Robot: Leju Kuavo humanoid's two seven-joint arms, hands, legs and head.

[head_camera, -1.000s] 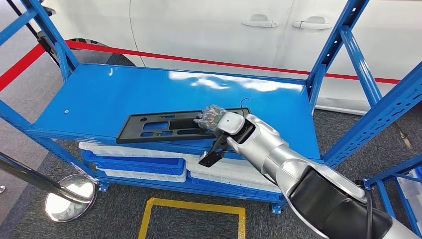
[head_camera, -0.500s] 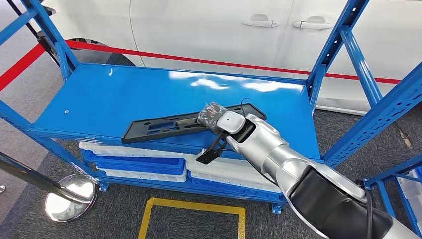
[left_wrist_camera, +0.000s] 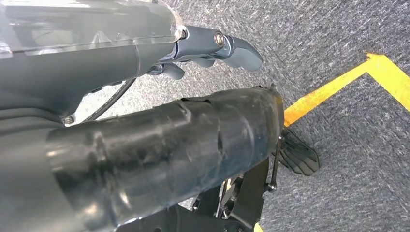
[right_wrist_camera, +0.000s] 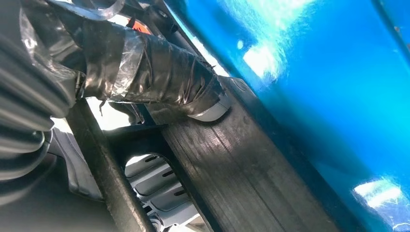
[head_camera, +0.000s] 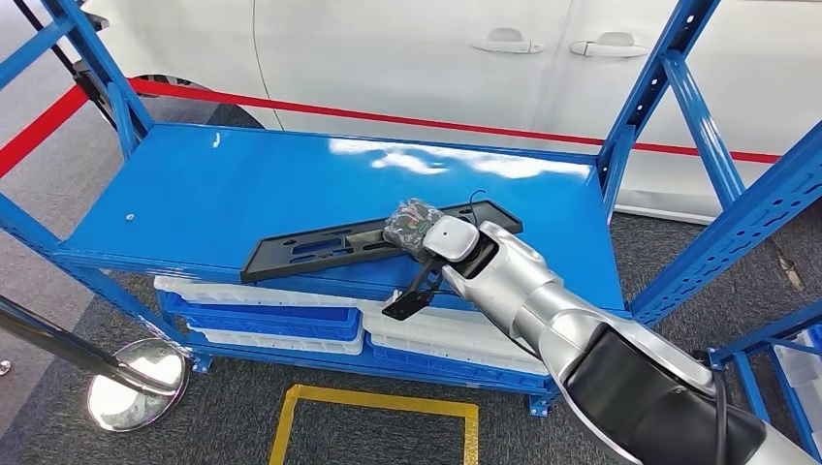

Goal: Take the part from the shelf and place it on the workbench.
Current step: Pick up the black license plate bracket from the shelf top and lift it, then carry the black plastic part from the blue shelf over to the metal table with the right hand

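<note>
Head view: since a second ago, I am seeing the part [head_camera: 359,242] tipping up. Its right end is now lifting off the blue shelf [head_camera: 194,194] and sitting higher in the frame, while its left end is staying low near the shelf's front edge. My right hand [head_camera: 419,228] is gripping the part near its right third, fingers clamped around its edge. The part's long axis is running from the lower left toward the upper right of the frame. It is a long, flat, black plastic panel with rectangular cutouts and a matte, faintly grained face. The shelf is glossy painted metal, throwing back white glare. In the left wrist view my left hand [left_wrist_camera: 212,46] is hanging over grey carpet, fingers loosely apart, holding nothing.
</note>
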